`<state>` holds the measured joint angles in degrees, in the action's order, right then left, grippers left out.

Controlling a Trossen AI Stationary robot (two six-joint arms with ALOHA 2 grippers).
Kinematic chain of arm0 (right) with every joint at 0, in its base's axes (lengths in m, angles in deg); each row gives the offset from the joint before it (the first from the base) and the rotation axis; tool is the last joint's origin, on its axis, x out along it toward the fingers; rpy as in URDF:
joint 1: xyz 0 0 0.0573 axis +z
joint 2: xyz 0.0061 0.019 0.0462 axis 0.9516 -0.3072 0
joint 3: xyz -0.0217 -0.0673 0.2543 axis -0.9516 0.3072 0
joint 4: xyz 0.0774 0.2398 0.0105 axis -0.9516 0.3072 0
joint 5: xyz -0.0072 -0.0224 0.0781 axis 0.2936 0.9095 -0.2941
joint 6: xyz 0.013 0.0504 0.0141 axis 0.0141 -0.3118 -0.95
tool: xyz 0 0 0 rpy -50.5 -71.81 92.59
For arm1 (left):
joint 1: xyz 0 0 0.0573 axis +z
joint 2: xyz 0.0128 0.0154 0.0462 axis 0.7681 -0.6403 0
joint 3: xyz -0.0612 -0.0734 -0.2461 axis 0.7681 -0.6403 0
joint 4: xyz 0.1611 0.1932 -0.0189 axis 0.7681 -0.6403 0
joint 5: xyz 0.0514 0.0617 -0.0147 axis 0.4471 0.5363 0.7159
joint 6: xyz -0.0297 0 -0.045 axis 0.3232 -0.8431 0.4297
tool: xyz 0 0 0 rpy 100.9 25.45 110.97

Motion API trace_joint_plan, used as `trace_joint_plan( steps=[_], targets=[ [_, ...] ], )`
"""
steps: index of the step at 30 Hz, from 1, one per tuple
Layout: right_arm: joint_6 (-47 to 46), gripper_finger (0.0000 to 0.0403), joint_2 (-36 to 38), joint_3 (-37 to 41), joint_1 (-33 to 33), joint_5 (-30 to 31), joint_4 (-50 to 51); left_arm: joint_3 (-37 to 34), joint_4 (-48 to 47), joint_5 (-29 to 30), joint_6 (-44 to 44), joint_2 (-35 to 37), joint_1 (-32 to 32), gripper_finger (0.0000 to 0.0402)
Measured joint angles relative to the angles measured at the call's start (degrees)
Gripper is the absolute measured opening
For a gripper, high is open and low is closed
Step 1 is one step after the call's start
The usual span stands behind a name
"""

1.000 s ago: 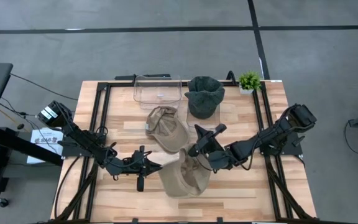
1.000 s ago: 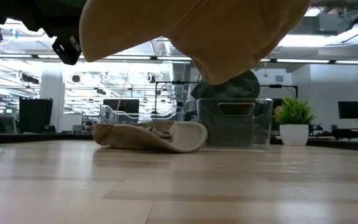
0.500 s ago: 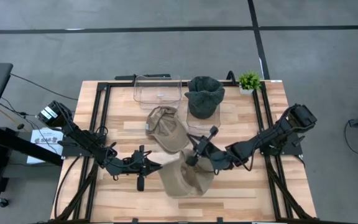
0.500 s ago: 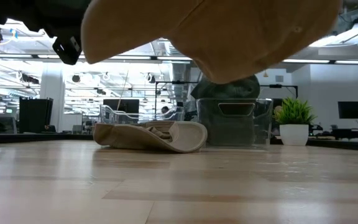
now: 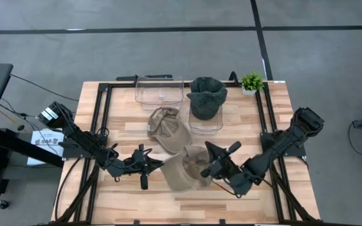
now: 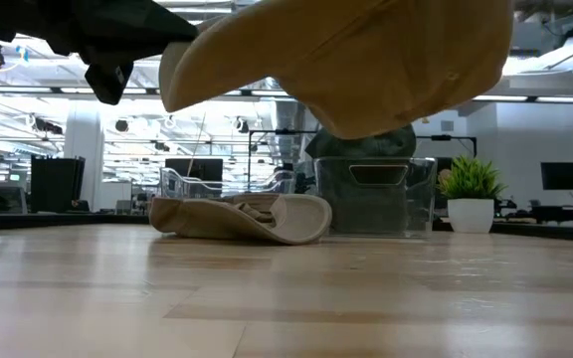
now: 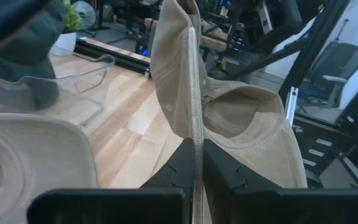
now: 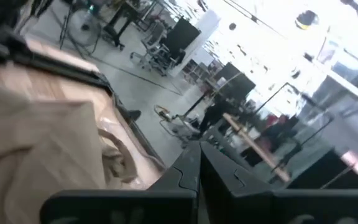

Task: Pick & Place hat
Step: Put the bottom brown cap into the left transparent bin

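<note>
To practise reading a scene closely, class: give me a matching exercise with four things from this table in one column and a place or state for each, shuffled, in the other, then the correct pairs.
Things:
1. held tan hat
2. dark green hat
3. second tan hat
4. potted plant

Places or states:
A. at the table's far right corner
B. lying on the wood, untouched
C. lifted off the table, pinched by the left gripper
D. sitting in a clear container

Pairs: 1-C, 2-D, 3-B, 4-A

Grey concrete floor point(image 5: 168, 50), ceiling lights point(image 6: 58, 94), monitors point(image 6: 192, 169)
</note>
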<state>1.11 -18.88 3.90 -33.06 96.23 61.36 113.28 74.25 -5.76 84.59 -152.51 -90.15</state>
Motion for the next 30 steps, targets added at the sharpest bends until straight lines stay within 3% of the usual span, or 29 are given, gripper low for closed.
trace_joint_plan(
  steps=[4,8,16,22,30],
  targets=[
    [6.63,0.0000,-0.02,0.11,-0.72,0.01,0.60,0.04,0.69,0.08,-0.27,0.03,-0.48,0.0017],
    [6.15,0.0000,-0.02,0.11,-2.12,0.02,2.72,0.04,0.90,0.07,-1.69,1.43,-1.68,0.0017],
    [-11.62,0.0000,-0.68,0.11,-3.52,-0.52,15.24,0.04,0.86,2.64,-6.64,6.67,-4.21,0.0017],
    [-27.31,0.0000,-0.75,0.17,-5.26,-15.17,16.53,0.04,0.88,3.66,-7.51,7.56,-2.70,0.0017],
    [-36.36,0.0000,-1.94,0.17,-9.52,-21.81,16.81,0.04,0.84,3.68,-6.94,7.13,0.29,0.0017]
  ],
)
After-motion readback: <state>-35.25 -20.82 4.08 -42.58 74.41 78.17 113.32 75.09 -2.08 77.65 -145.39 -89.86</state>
